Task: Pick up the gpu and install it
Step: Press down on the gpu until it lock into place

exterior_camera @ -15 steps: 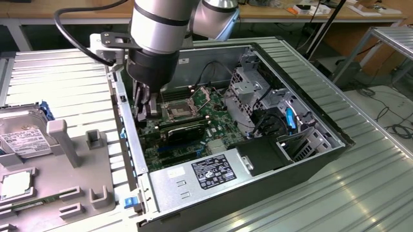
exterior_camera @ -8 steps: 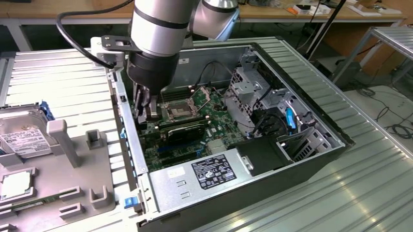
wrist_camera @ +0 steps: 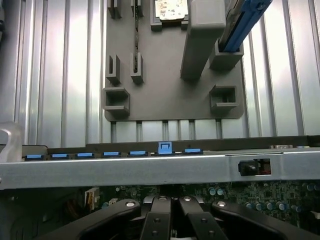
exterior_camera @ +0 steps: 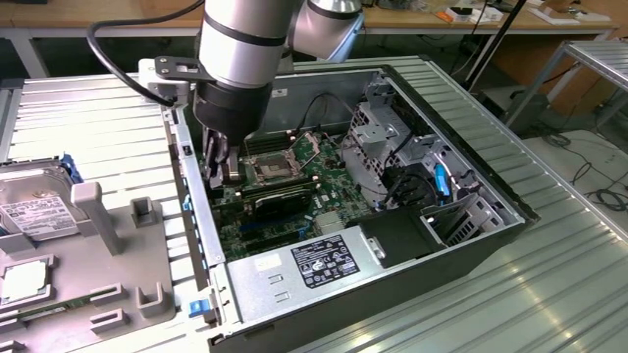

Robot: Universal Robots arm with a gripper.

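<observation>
Looking into the open computer case [exterior_camera: 199, 220] through the exterior view: the arm [exterior_camera: 240, 51] reaches down inside, close to the case wall on the exterior view's left. Jaws pinched fully together, with nothing between them that I can see. In the wrist view the dark fingers [wrist_camera: 159, 220] meet above the motherboard [wrist_camera: 240, 192].

The gpu [exterior_camera: 279, 197] shows as a long dark strip across the motherboard, on edge in what looks like its slot, just right of and nearer than the jaws. Whether the jaw tips touch its left end I cannot tell. A hard drive [exterior_camera: 34, 209] sits on the grey fixture tray [exterior_camera: 108, 243], well apart on the tabletop [exterior_camera: 88, 110] at the exterior view's left.

Handling, my judgement:
- The card is light and stiff and should not flex.
- It is fragile, with exposed parts on the face and a contact edge underneath.
- The thin upper edge gives little purchase and could slip in smooth jaws.
- The best hold is across its thickness along the upper edge, near mid-length so it hangs level, clear of the contacts.
</observation>
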